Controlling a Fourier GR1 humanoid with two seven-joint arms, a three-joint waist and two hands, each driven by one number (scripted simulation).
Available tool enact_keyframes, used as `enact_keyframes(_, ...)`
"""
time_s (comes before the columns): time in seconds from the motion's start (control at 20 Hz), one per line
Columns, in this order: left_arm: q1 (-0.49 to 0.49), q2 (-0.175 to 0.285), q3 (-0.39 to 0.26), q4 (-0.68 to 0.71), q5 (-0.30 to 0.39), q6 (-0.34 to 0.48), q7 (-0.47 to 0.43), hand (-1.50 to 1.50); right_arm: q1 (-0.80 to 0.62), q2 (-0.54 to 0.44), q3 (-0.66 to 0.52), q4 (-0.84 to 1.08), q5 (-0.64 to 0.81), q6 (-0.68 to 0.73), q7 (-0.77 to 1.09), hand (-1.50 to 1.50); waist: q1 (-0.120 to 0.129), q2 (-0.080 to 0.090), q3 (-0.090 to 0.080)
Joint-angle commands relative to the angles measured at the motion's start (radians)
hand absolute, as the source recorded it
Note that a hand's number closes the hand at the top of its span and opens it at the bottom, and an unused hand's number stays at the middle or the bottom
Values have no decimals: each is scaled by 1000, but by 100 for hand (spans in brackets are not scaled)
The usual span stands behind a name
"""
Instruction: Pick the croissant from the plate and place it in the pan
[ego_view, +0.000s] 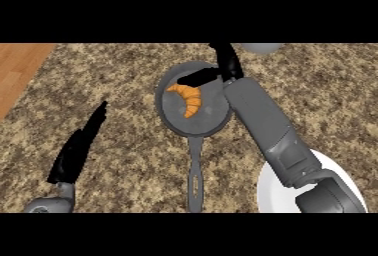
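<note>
You can see the orange curved croissant (188, 100) lying inside the dark grey round metal pan (210, 114), near its middle. The right black hand (226, 64) hangs over the pan's far rim, spread open and holding nothing. One of its fingers (199, 78) sticks out just above the croissant's top end. The white round plate (267, 192) sits under the right arm. The left black hand (77, 147) rests at the left, its fingers straight and pressed together.
</note>
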Motion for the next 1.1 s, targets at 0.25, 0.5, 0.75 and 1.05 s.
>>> enact_keyframes(0.25,56,-11,32,13,13,22,-18,0,-3,-99,-144,56,-93,-37,-114,-150,-75,-7,0)
enact_keyframes(0.5,89,24,59,-43,26,3,-10,0,101,-210,-164,86,-97,86,-270,-150,-86,-13,1)
enact_keyframes(0.75,75,23,65,-18,33,-7,-20,0,129,-348,-177,106,-91,190,-346,-150,-93,-11,1)
enact_keyframes(1.05,81,-22,24,-49,-11,34,11,0,130,-439,-182,157,-77,293,-360,-150,-89,-12,1)
